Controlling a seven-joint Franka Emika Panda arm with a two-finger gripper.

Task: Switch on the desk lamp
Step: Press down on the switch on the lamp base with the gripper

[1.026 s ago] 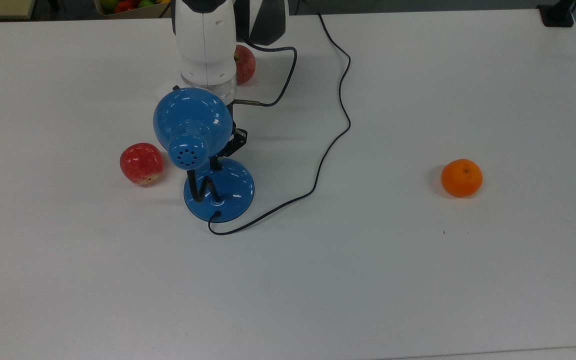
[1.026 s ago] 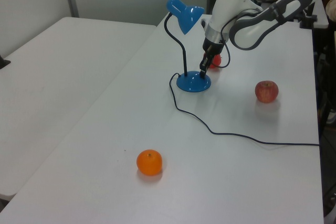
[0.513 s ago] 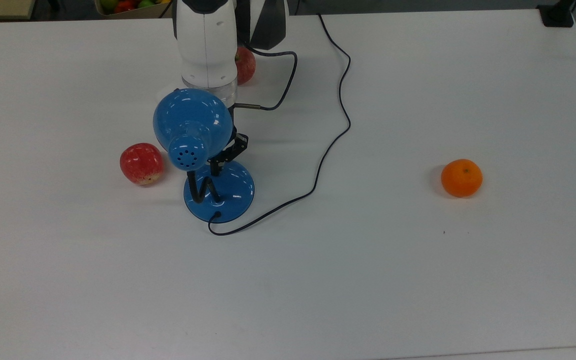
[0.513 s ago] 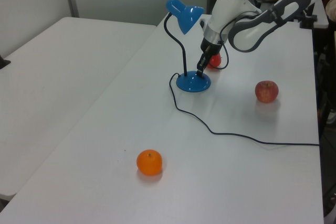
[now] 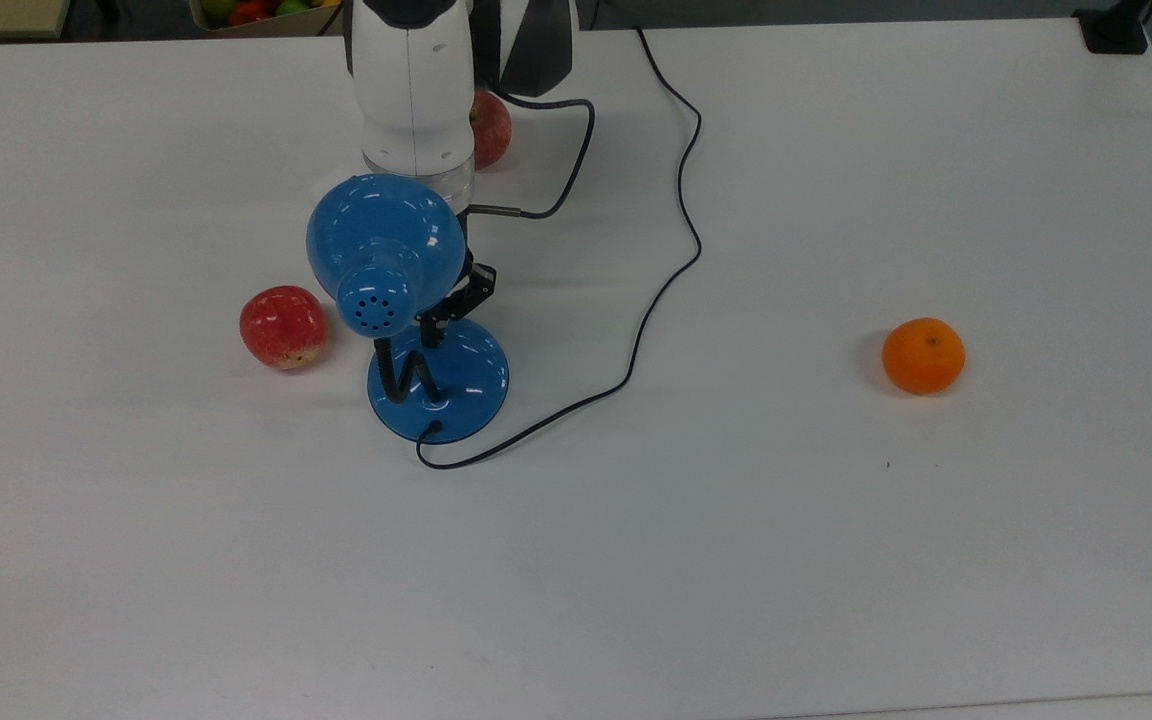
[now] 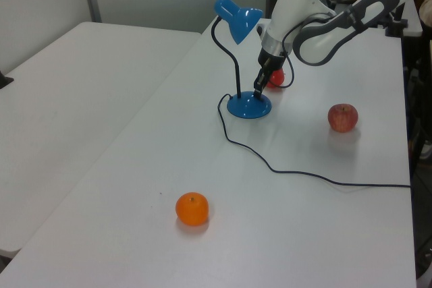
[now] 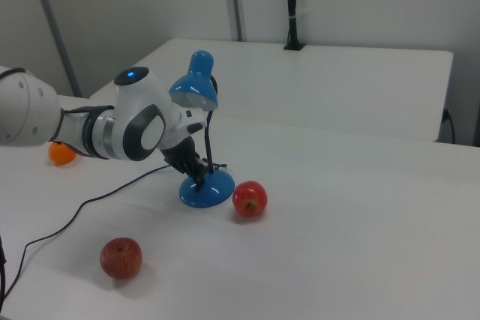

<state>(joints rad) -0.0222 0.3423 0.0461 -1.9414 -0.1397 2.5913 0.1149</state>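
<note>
The gripper is at the same height over the lamp's base as a second ago, its black tip down on the upper edge of the round blue base in the top view; over the last half second it has scarcely moved. Its fingers are together (the lamp's shade hides most of them from above).

The desk lamp (image 5: 438,380) has not shifted: it stands upright on the white table (image 5: 736,560), left of centre in the top view, its dome shade (image 5: 386,240) bent forward over the gooseneck, its black cord (image 5: 676,200) running in loops from the base toward the table's far edge. The left view shows the gripper (image 6: 257,90) pressing at the base's far side beneath the shade, and the right view shows the gripper (image 7: 199,174) at the base's top.

No writing or label can be read anywhere.

A red apple (image 5: 282,326) lies just beside the lamp on the top view's left, a second apple (image 5: 489,128) sits partly behind the arm, and an orange (image 5: 923,355) lies well apart on the top view's right. The room has pale walls and another white table (image 6: 67,92) alongside.
</note>
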